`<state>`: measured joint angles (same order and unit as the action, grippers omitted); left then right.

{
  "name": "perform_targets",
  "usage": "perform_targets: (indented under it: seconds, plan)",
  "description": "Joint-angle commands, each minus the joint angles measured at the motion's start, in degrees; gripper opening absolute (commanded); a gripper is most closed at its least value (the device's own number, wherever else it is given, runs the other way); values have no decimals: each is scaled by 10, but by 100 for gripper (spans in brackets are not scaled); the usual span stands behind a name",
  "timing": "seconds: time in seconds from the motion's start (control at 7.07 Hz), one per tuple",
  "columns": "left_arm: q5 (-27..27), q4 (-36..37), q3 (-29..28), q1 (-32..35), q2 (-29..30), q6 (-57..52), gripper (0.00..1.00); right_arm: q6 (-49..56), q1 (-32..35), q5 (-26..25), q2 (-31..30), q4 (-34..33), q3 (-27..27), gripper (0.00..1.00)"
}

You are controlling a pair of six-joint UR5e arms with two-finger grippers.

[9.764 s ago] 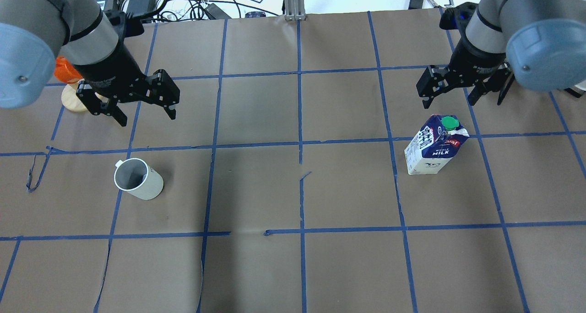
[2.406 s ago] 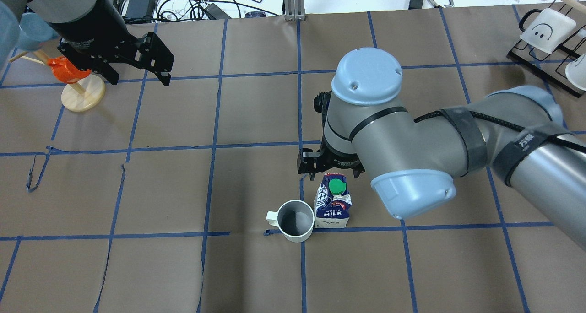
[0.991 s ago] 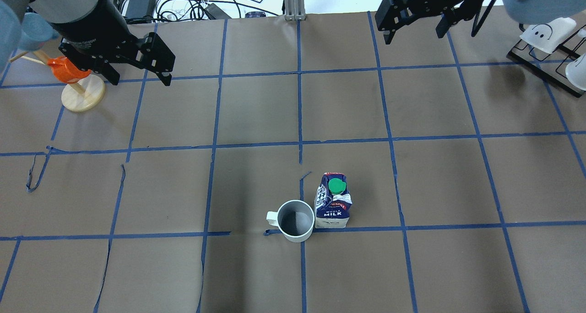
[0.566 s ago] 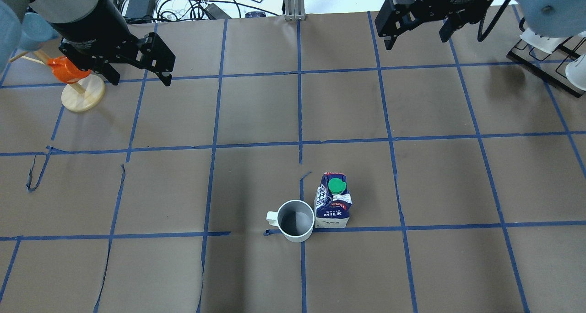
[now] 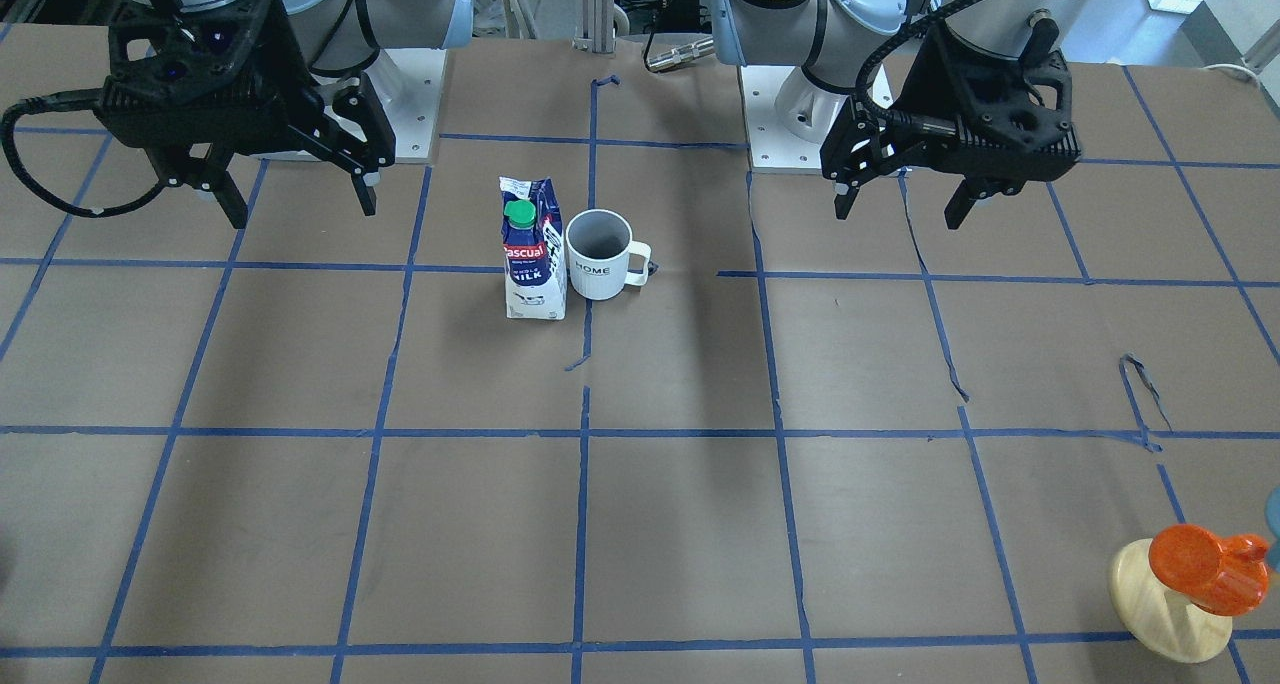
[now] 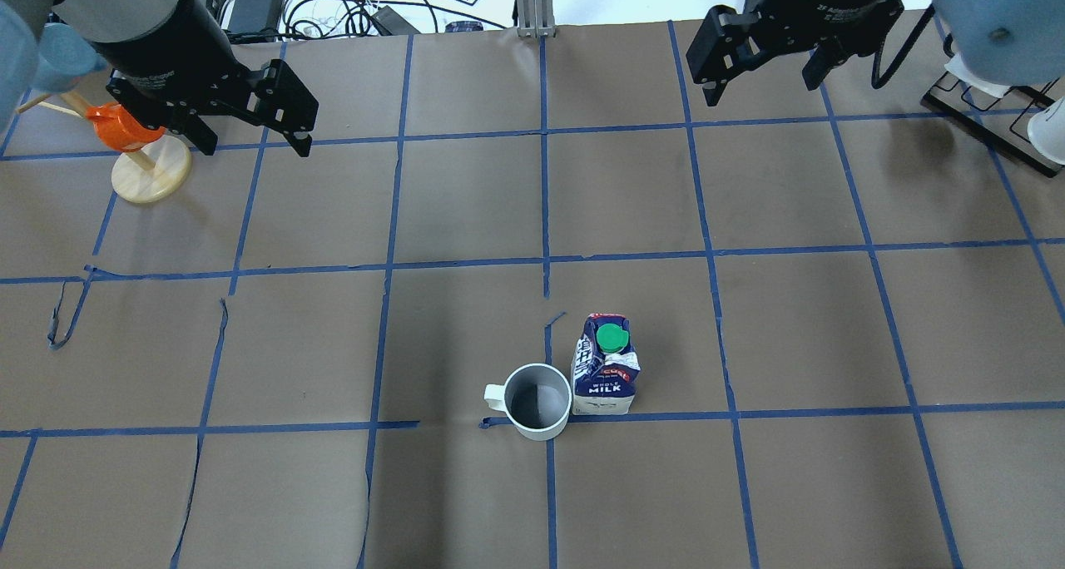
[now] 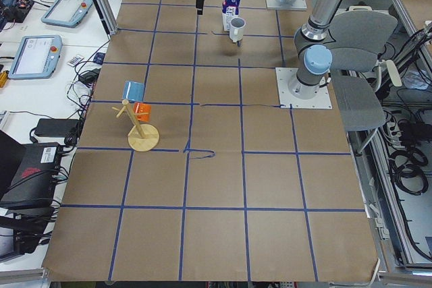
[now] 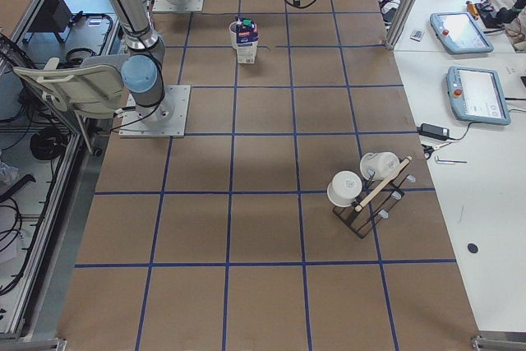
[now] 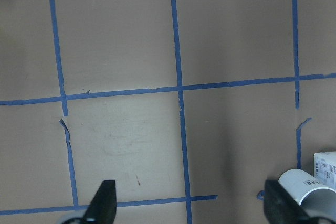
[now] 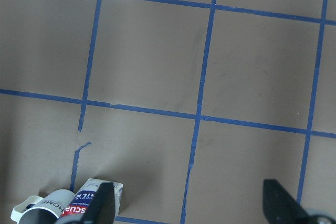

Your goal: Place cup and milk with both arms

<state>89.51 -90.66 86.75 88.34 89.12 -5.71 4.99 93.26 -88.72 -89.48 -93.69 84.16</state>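
Grippers (image 6: 256, 146) (image 6: 761, 91) two, cup (image 6: 538, 403) one, milk (image 6: 606, 371) one

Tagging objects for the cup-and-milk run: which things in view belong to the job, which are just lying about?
Job: cup, milk standing beside it, left gripper and right gripper, both open and empty.
Lying about: orange cup on its wooden stand, mug rack with white mugs, cables.
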Motion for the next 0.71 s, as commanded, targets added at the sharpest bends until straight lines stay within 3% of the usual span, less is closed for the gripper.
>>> perform_targets:
  seconds: [0.0,0.14,0.57]
  plan:
    - [0,-1,0,-2,-2,0,100,0,-1,-7,-13,6,6,100]
    - [0,-1,0,0,-2,0,100,0,-3,-22,-21,33,6,100]
    - [1,-1,0,-1,-3,0,100,-5,-5,-33,-26,34,2,100]
